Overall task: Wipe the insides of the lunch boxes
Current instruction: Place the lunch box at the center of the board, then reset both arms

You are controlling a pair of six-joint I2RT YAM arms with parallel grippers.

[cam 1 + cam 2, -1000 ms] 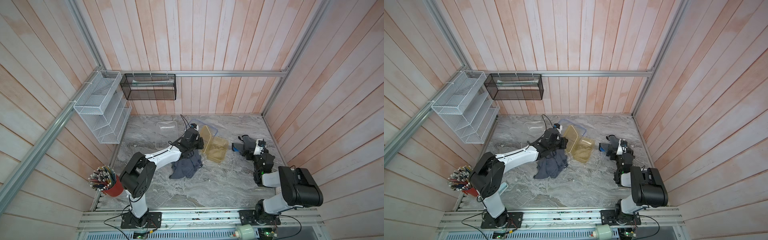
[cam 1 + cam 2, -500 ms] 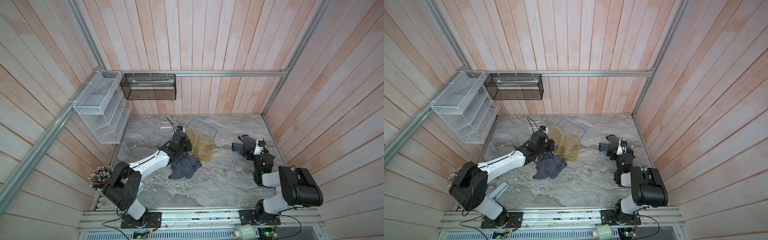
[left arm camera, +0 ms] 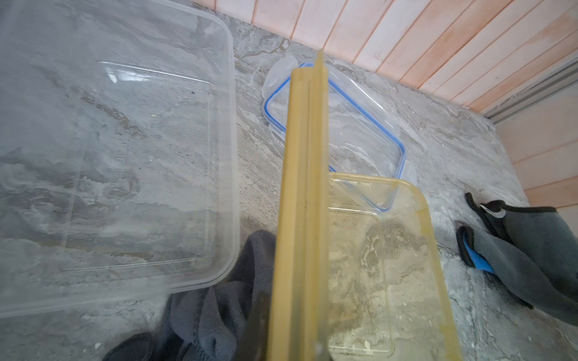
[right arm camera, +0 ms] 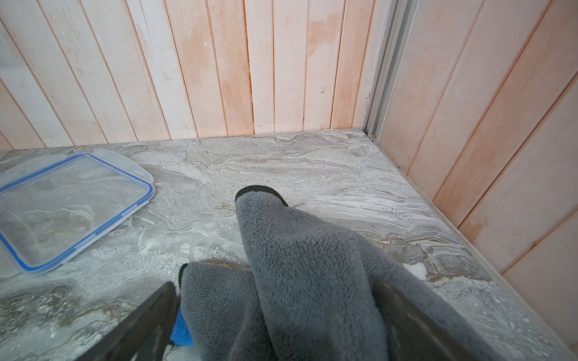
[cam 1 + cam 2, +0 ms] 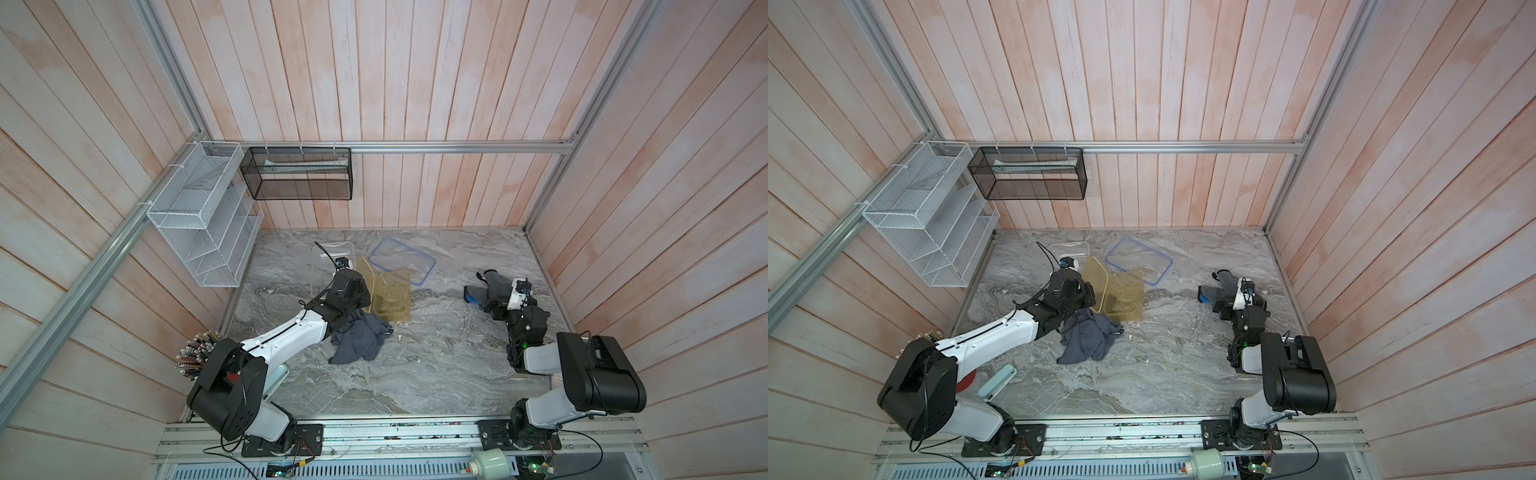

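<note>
The amber lunch box [image 5: 392, 303] [image 3: 381, 265] stands open on the marble table, just right of my left gripper [image 5: 363, 297] [image 3: 291, 340]. That gripper is shut on the flat amber lid [image 5: 368, 282] [image 3: 301, 187], which it holds upright on edge along the box's left rim. The clear lunch box [image 5: 322, 274] [image 3: 119, 156] sits behind the left wrist, open and empty. My right gripper [image 4: 278, 318] rests at the right, jaws wide apart, with a fluffy grey cloth [image 5: 484, 286] [image 4: 297, 256] bunched between them.
A blue-rimmed clear lid [image 5: 402, 259] [image 4: 68, 206] lies flat behind the amber box. A dark grey rag [image 5: 359, 338] [image 3: 206, 315] is crumpled under the left wrist. A white wire rack [image 5: 203, 224] and black mesh basket [image 5: 299, 174] hang on the walls. A pencil cup [image 5: 195, 357] stands front left.
My left gripper has swung left with the amber lid, which now stands on edge. The amber box has shifted left with it. The right arm has not moved.
</note>
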